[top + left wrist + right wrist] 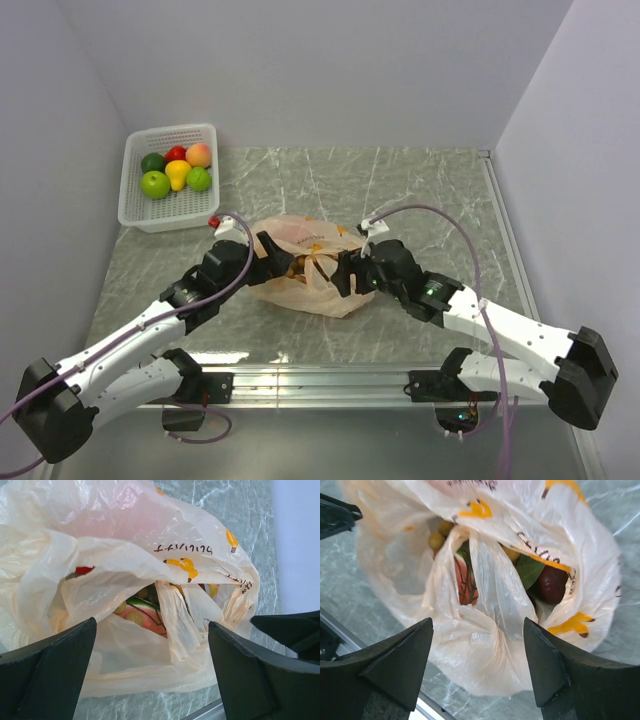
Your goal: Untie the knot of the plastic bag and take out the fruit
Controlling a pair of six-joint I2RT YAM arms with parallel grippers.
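I have the plastic bag (315,238) lying mid-table (420,190). The left pincer (274,258) and right pincer (346,272) sit at opposite sides of its mouth, placed so each could take one flap and pull the opening apart. Both are spread wide and hold nothing; plastic lies between the jaws, but I see no pinch.

The mouth gapes, crossed by a twisted strip (487,580), and I cannot make out a tight knot. The fruit is still inside: a watermelon wedge (145,619), a dark purple fruit (551,582) and tan balls (437,539). I judge that strip must be cleared before I can reach in. The white basket (133,214) stands far left, well apart.
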